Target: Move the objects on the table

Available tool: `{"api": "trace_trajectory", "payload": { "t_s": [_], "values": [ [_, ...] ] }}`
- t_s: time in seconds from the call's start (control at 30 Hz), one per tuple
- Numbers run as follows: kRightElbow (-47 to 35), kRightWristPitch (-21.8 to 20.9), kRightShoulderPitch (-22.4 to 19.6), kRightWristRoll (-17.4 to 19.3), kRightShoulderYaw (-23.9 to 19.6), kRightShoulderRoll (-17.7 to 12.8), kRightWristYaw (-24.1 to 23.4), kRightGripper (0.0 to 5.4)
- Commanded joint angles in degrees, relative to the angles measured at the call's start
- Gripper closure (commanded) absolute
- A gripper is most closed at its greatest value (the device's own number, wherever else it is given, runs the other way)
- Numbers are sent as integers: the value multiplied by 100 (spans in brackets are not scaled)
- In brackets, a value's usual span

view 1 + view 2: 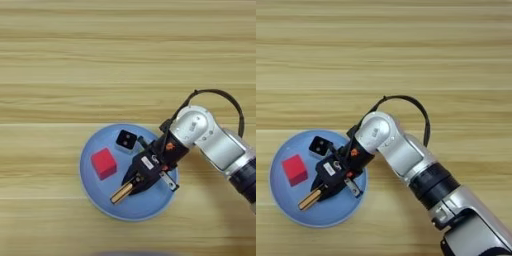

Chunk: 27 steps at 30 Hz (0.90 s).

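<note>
While my silver forearm (406,155) reaches in from the lower right, my gripper (134,186) hangs over the round light-blue plate (97,200), fingers pointing down and to the left. My two black fingers (141,188) are closed narrowly around the thin orange-brown stick (121,194), which juts out past my fingertips toward the plate's lower left part; its pale end lies close to the plate's surface, though I cannot tell whether it touches. The part of the stick nearer my palm is hidden between my fingers.

Just to the left of my fingers, and a little above them, the red cube (104,163) sits on the plate, apart from my fingertips and from the stick. Above my fingers, near the plate's upper rim and close beside my wrist, stands the small black-and-white cube (126,140), its dark top face turned upward. It is near the red cube but not touching it.

The plate rests on the light wooden table (125,60), whose long grain stripes run across behind me. A black cable (406,107) loops up over my wrist joint.
</note>
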Motion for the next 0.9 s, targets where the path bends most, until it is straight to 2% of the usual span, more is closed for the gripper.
{"api": "trace_trajectory", "payload": {
  "t_s": [0.03, 0.2, 0.43, 0.47, 0.6, 0.9],
  "values": [
    [154, -283, -510, -64, -32, 11, -161, 450],
    [565, -638, -657, -194, 175, 111, -77, 450],
    [995, -858, -864, -271, 382, 251, 51, 450],
    [1022, -864, -868, -278, 385, 261, 37, 422],
    [1102, -890, -873, -285, 379, 265, 9, 376],
    [1168, -951, -869, -275, 348, 285, 1, 295]
  ]
}}
